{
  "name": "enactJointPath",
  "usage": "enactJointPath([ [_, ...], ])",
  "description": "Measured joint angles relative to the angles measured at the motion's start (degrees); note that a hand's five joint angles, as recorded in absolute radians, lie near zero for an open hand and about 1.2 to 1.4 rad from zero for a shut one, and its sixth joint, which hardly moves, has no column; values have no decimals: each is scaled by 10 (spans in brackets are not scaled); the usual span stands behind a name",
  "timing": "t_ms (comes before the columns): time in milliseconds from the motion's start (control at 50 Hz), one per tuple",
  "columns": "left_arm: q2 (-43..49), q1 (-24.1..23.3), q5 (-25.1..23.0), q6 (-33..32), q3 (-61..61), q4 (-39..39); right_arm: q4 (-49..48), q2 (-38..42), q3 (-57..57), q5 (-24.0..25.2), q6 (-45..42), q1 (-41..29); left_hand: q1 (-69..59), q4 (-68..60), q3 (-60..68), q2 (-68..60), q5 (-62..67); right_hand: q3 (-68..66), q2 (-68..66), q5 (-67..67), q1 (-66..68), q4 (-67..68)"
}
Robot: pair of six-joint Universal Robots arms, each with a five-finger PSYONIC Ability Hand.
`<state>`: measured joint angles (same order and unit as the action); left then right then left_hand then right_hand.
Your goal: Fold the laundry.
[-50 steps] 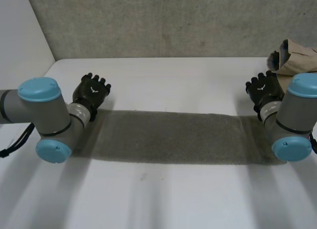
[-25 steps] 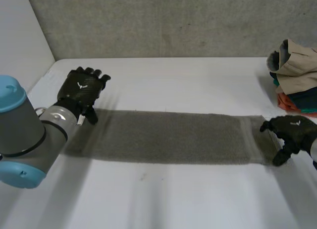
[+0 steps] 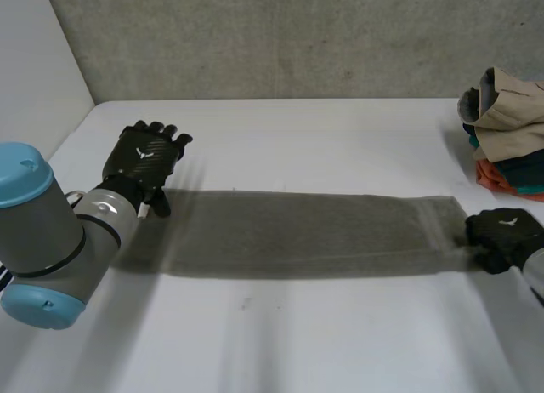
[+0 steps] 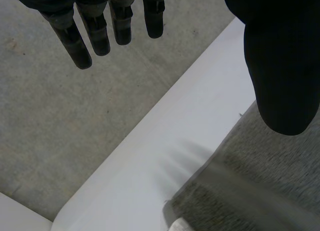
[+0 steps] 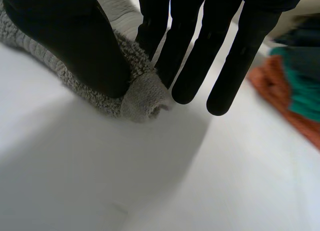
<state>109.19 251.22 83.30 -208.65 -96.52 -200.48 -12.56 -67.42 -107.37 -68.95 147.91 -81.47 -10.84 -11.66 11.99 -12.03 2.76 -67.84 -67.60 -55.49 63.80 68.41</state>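
left hand (image 3: pixel 146 159): fingers straight, thumb spread, holding nothing, over 1 end of the towel (image 3: pixel 306 233) | right hand (image 3: pixel 503 236): thumb and fingers pinch the opposite end's corner, bunched between them | towel: flat on the table (image 3: pixel 297 333), stretched between the 2 hands | clothes pile (image 3: pixel 510 129): beyond right hand's fingertips

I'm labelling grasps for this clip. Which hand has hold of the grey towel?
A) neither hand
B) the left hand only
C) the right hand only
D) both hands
C: the right hand pinches the end of the grey towel between thumb and fingers, while the left hand hangs with straight fingers by the other end, holding nothing.
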Motion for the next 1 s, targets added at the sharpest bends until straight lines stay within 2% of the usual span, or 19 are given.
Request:
enactJointPath([
  [80, -6, 1, 0, 0, -8, 1, 1, -38, 0, -12, -24, 46, 0, 0, 0, 0, 0, 0, 0, 0, 0, 1],
  [200, -26, 7, 0, 0, -19, 1, 8, -81, 15, -24, -134, 126, 0, 0, 0, 0, 0, 0, 0, -3, 0, 1],
  [280, -37, 12, 0, 5, -23, 1, 9, -93, 33, -25, -194, 118, 0, 0, 0, 0, 0, 0, 0, -7, 0, 1],
  [400, -52, 15, 0, 23, -25, 1, -18, -104, 68, -20, -218, -17, 0, 0, 0, 0, 0, -3, 0, -7, 0, 2],
  [420, -55, 15, 0, 27, -25, 1, -37, -106, 78, -18, -219, -77, 0, 0, 0, 0, 0, -3, 0, -7, 0, 2],
  [480, -62, 15, 0, 35, -25, 1, -60, -105, 87, -16, -219, -141, 0, 0, 0, 0, 0, -3, 0, -7, 0, 2],
  [500, -63, 15, 0, 35, -25, 1, -82, -102, 94, -14, -218, -194, 0, 0, 0, 0, 0, -3, 0, -7, 0, 2],
  [520, -63, 15, 0, 35, -25, 1, -82, -102, 94, -14, -218, -194, 0, 0, 0, 0, 0, -3, 0, -7, 0, 2],
  [540, -69, 14, 0, 39, -25, 1, -121, -77, 109, -7, -219, -293, 0, 0, 0, 0, 0, -3, 0, -7, 0, 2],
  [700, -72, 0, 0, 40, -25, 1, -142, 76, 181, 3, -233, -498, 0, 0, 0, 0, 0, -2, 0, -7, 0, 1],
  [720, -71, -2, 0, 40, -25, 1, -134, 94, 190, 2, -235, -512, 0, 0, 0, 0, 0, 47, 48, 36, -35, -50],
  [760, -70, -9, 0, 39, -23, 1, -111, 127, 208, -6, -240, -535, 0, 0, 0, 0, 0, 238, 258, 228, -233, -241],
  [780, -69, -11, 0, 39, -23, 1, -103, 134, 213, -11, -241, -540, 0, 0, 0, 0, 0, 306, 317, 300, -305, -309],
  [800, -69, -11, 0, 39, -23, 1, -103, 134, 213, -11, -241, -540, 0, 0, 0, 0, 0, 306, 317, 300, -305, -309],
  [820, -67, -18, 0, 39, -20, 1, -79, 149, 225, -38, -237, -547, 0, 0, 0, 0, 0, 491, 501, 477, -472, -491],
  [900, -65, -24, 0, 38, -17, 1, -60, 142, 227, -81, -214, -545, 0, 0, 0, 0, 0, 548, 551, 528, -510, -553],
  [920, -65, -28, 0, 38, -13, 0, -46, 112, 215, -128, -170, -532, 0, 0, 0, 0, 0, 558, 554, 531, -510, -566],
  [960, -65, -31, 0, 38, -9, 0, -36, 69, 192, -162, -118, -507, 0, 0, 0, 0, 0, 558, 554, 531, -510, -567],
  [1000, -65, -33, 0, 38, -7, 0, -28, 44, 174, -171, -89, -488, 0, 0, 0, 0, 0, 558, 554, 531, -510, -566],
])
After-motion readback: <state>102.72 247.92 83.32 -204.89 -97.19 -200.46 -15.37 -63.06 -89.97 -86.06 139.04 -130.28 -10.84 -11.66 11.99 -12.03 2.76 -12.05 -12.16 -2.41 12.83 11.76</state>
